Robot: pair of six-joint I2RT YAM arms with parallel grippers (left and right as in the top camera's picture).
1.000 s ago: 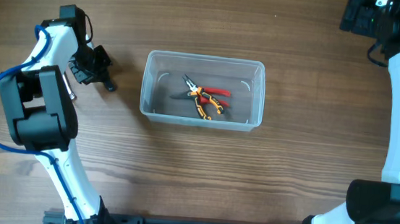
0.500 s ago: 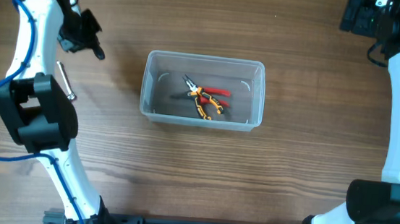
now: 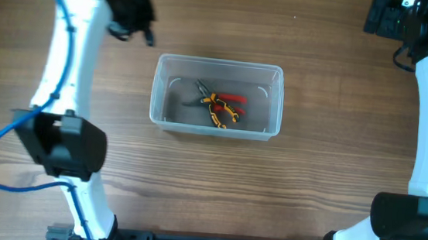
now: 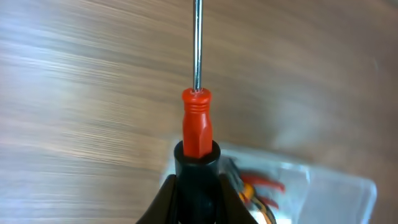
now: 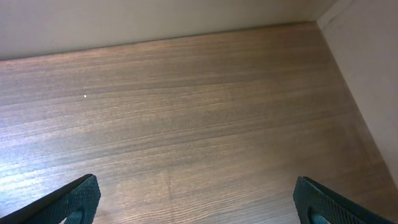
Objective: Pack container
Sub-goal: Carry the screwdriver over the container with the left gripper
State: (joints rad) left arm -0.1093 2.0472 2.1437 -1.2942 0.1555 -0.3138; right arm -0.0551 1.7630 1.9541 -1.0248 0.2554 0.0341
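Our left pincer (image 4: 196, 163) grips a screwdriver (image 4: 196, 121), not yet packed; the container (image 3: 157, 107) near it holds pliers (image 3: 219, 105). Our right pincer (image 5: 199, 205) gapes, empty.

Overhead looks straight down; left wrist, seemingly tilted, shares the container (image 3: 219, 61).

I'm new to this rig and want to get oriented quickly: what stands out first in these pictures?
A clear plastic rectangular container sits mid-table with red-handled and orange-handled pliers lying inside. Towards the far edge, left of it, the left gripper is shut on a red-handled screwdriver with a bare steel shaft.
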